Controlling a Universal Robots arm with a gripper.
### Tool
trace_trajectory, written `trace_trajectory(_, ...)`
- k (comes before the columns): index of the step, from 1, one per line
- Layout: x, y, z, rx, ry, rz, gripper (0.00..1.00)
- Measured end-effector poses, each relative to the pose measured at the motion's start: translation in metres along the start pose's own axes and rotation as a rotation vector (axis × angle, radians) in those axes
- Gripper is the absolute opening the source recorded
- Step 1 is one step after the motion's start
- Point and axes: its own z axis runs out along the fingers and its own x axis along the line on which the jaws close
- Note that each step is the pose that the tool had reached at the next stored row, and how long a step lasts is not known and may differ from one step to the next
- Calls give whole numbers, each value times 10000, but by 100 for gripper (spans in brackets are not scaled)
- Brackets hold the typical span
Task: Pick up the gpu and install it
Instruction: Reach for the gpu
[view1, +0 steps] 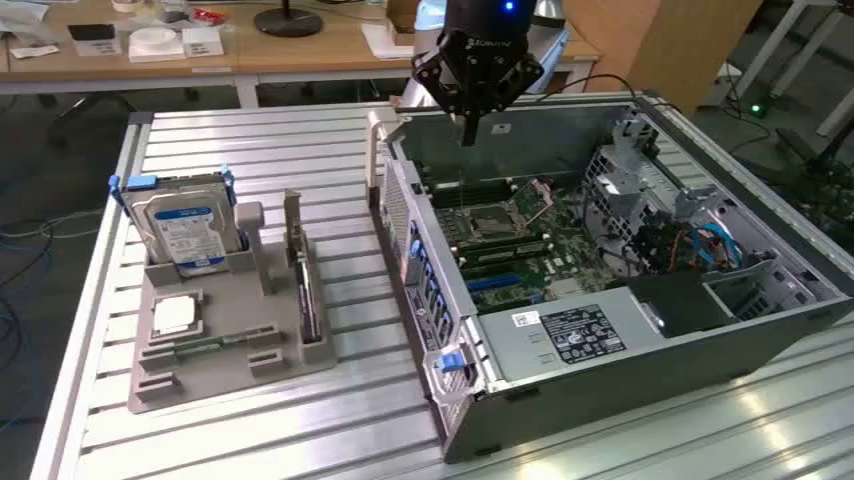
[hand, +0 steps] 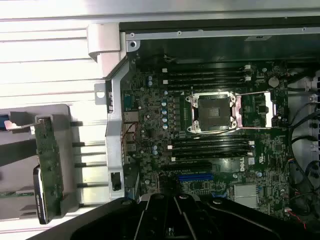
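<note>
Over the open computer case, well apart from the gpu.
Hovered with the gripper pinched fully together on nothing, above the motherboard toward the far side of the case. Left the gpu standing on edge in the grey fixture on the slatted table, at the exterior view's left, between the blue-labelled hard drive and the case wall. Judged hazards from this pose: clipping the raised case wall on a low sweep toward the fixture; toppling the thin card or nudging the hard drive through an off-centre approach; gripping too near one end, hence a tilted card; missing the blue expansion slot on descent, hence scraped board components or a bent silver bracket.
</note>
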Motion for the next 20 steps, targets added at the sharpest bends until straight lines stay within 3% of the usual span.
trace_trajectory(10, 17, -1, -1, 1, 1, 1, 11)
trace_trajectory(20, 161, -12, -4, 0, 0, 0, 11)
